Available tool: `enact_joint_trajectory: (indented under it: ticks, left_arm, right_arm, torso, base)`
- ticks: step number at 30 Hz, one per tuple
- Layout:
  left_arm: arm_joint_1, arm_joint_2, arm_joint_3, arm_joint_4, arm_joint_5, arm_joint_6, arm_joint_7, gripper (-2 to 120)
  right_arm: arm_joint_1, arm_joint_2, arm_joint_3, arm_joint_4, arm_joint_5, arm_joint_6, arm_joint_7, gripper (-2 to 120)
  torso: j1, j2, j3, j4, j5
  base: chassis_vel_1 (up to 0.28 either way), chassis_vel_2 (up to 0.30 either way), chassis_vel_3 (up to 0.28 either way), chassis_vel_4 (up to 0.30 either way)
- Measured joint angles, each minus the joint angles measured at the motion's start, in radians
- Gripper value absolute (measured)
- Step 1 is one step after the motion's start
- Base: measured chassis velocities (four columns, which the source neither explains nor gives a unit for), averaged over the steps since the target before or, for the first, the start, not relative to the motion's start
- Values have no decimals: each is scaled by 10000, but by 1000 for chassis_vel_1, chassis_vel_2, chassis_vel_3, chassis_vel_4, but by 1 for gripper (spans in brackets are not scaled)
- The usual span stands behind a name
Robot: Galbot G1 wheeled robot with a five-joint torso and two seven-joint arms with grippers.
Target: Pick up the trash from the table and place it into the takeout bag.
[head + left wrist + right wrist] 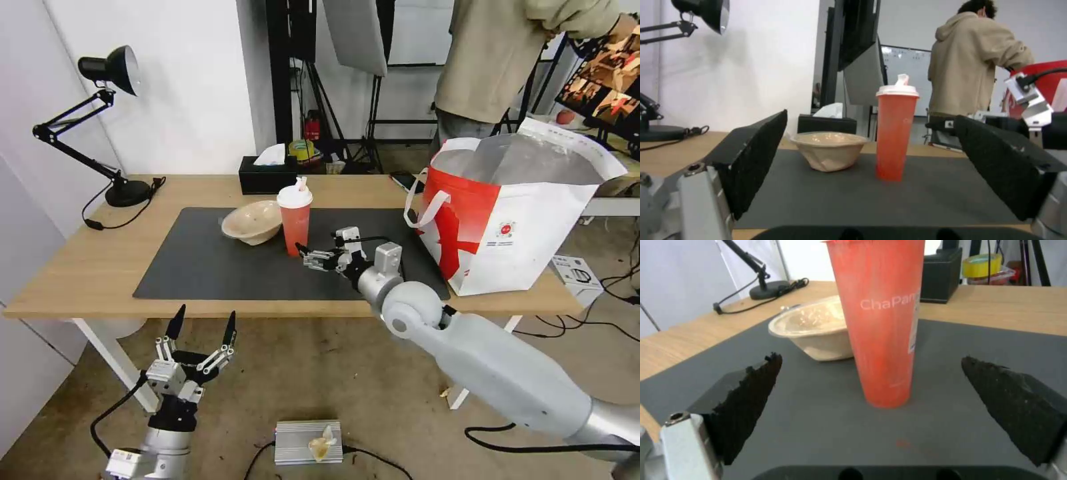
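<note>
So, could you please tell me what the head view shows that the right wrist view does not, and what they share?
The head view alone shows the takeout bag standing at the table's right end, the red cup's white lid, and the left claw open below the table edge. The right wrist view alone shows the white lettering on the red cup. Both show that cup upright on the dark mat, the beige bowl beside it, and the right claw open just short of the cup.

table (pixel 80 267): matt wood | mat (pixel 213 267): matt | red cup (pixel 295 223): glossy, probably plastic
</note>
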Motion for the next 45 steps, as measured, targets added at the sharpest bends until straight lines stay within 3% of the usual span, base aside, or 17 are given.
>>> enact_joint_trajectory:
  ticks: [21, 45]
  left_arm:
    - [-152, 121, -2, 307, -128, 21, 211, 100]
    - [-324, 162, 76, 458, -196, -9, 239, 100]
  right_arm:
    - [403, 843, -426, -1712, -1152, 421, -606, 100]
    - [964, 1489, -775, -2905, -1362, 706, -820, 100]
  torso:
    - [1, 0, -1, 0, 0]
    - [1, 0, 0, 0, 0]
  base:
    - [0, 0, 0, 0]
    - [0, 0, 0, 0]
